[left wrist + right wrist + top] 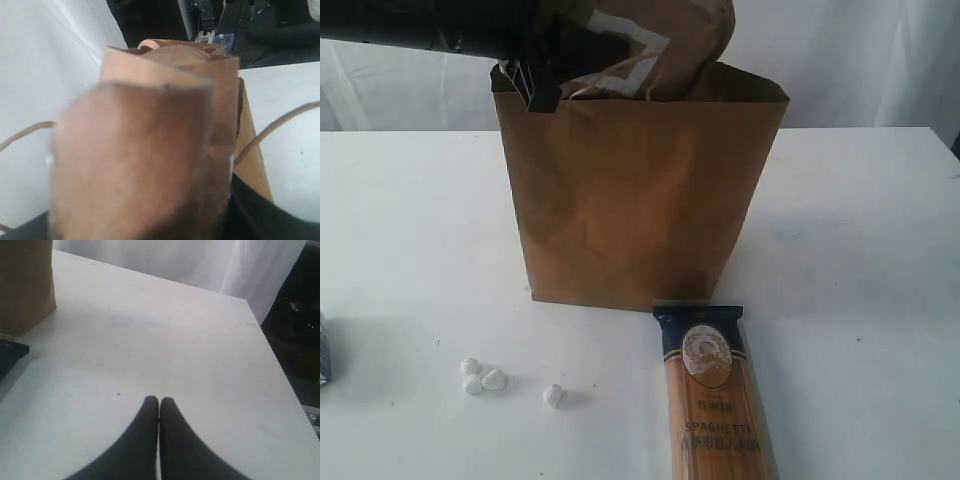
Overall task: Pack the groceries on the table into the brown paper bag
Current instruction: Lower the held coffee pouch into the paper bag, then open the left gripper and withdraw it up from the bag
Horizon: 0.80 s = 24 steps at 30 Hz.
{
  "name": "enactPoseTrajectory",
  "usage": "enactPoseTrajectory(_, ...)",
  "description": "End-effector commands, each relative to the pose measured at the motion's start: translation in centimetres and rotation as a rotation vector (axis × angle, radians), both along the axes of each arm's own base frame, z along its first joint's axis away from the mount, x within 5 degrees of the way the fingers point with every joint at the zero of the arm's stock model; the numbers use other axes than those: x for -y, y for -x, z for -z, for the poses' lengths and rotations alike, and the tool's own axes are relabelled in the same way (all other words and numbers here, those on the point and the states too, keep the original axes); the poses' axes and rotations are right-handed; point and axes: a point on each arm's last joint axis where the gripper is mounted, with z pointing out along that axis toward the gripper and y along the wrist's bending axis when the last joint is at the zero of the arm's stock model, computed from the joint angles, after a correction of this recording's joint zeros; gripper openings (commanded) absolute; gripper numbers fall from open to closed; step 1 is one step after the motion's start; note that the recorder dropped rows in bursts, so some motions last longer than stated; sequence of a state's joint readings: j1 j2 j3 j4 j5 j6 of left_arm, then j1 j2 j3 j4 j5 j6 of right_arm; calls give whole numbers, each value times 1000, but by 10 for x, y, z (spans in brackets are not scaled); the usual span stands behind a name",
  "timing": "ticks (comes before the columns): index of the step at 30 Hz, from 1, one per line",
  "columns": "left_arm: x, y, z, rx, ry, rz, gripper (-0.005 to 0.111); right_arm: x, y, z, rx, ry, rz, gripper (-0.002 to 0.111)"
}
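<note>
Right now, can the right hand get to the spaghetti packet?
Probably yes. The right hand hangs shut over the white table, and the spaghetti packet lies flat in the open by the brown paper bag, with nothing on top of it. The hand would have to open first.

The tall brown paper bag (640,200) stands upright and open on the white counter (860,230). The brown pouch (655,45), its grey square label tilted, is gripped by the left tool (542,80) over the bag's mouth, with its lower end hidden behind the front rim. 1 spaghetti packet (715,400) lies flat, its dark blue end just beside the bag's base. A sliver of the blue-white carton (323,350) shows at the counter's left edge.
</note>
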<state>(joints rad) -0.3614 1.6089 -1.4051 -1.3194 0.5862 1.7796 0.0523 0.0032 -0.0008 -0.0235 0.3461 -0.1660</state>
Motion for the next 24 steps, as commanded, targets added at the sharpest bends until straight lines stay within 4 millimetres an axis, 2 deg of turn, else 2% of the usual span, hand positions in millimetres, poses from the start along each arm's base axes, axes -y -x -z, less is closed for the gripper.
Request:
enactPoseTrajectory(1,-1,1,-7,-5,40,-25,54,0,0,0,6,-4,4,0)
enactPoseTrajectory(7,-1,0,-7,-4,39,-31,68,0,0,0,6,-4,4,0)
enactPoseTrajectory(10,-1,1,-7,-6,40,-24,72,0,0,0,6,-4,4,0)
enactPoseTrajectory(24,-1,2,-8,-44,60,-25,77,0,0,0,6,-4,4,0)
